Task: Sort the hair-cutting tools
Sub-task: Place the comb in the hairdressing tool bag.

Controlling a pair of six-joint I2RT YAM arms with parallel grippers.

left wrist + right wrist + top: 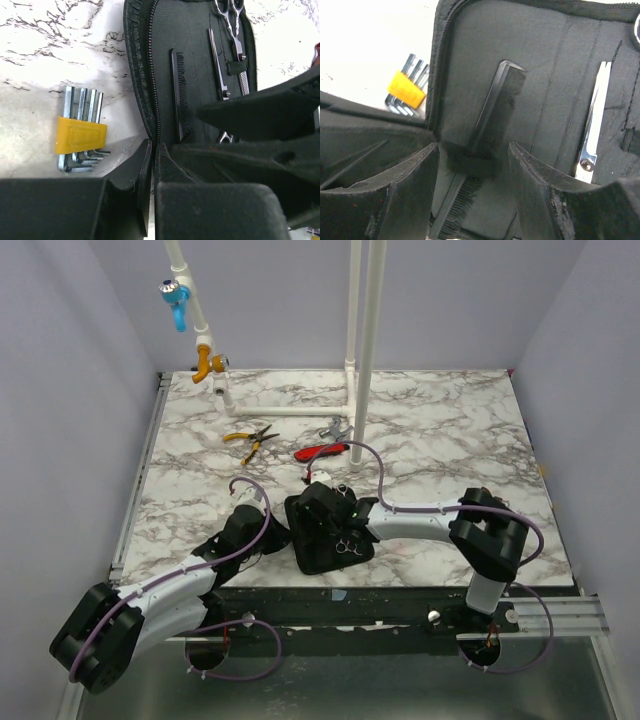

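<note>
A black zip case (pixel 318 552) lies open at the table's near edge. In the left wrist view it holds a long black comb (pixel 179 95), a thin silver tool (pixel 218 65) and silver scissors (pixel 232 25) under straps. My left gripper (pixel 154 147) is shut on the case's zipper edge (pixel 152 100); it shows in the top view (pixel 278 530) at the case's left side. My right gripper (pixel 472 150) is open, its fingers on either side of the comb (pixel 495 115), which sits under an elastic strap. It is over the case's far part (pixel 330 508). The thin silver tool (pixel 592 130) lies to its right.
A yellow holder of hex keys (pixel 80 135) lies on the marble left of the case, also in the right wrist view (pixel 406 89). Yellow-handled pliers (pixel 250 438) and a red-handled tool (pixel 322 451) lie farther back. White pipes (pixel 358 340) stand at the back.
</note>
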